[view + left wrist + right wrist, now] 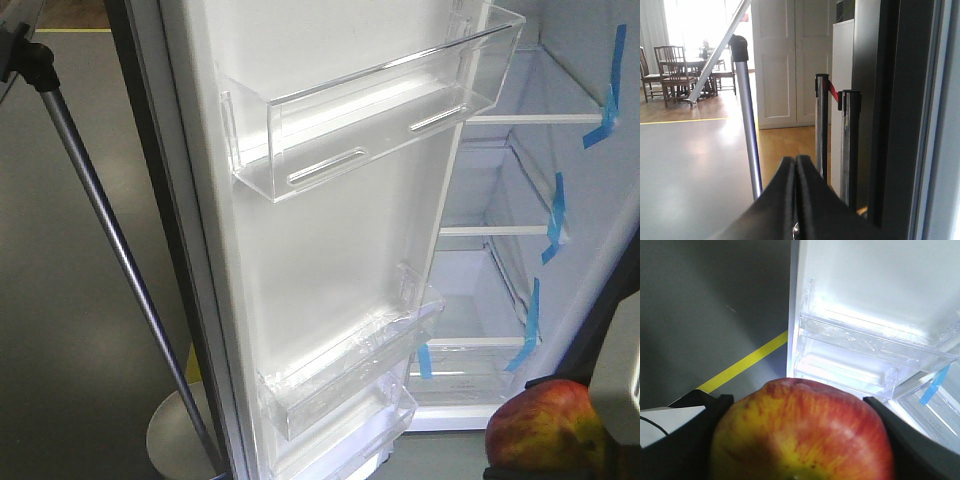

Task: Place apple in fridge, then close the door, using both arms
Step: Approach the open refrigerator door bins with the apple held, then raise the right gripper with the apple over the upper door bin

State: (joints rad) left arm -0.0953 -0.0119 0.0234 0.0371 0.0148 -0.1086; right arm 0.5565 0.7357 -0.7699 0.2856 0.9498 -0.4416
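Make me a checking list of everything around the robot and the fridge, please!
Surface: grey floor with a yellow line.
Job's things: apple held in front of the fridge, not yet inside; door open, its bins look empty; shelves marked with blue tape.
Clutter: nothing seen.
Grippers: left gripper shut, empty; right gripper shut on the apple.
Cables: one thin black cable by the right gripper.
Surroundings: posts, table and chairs, white doors.
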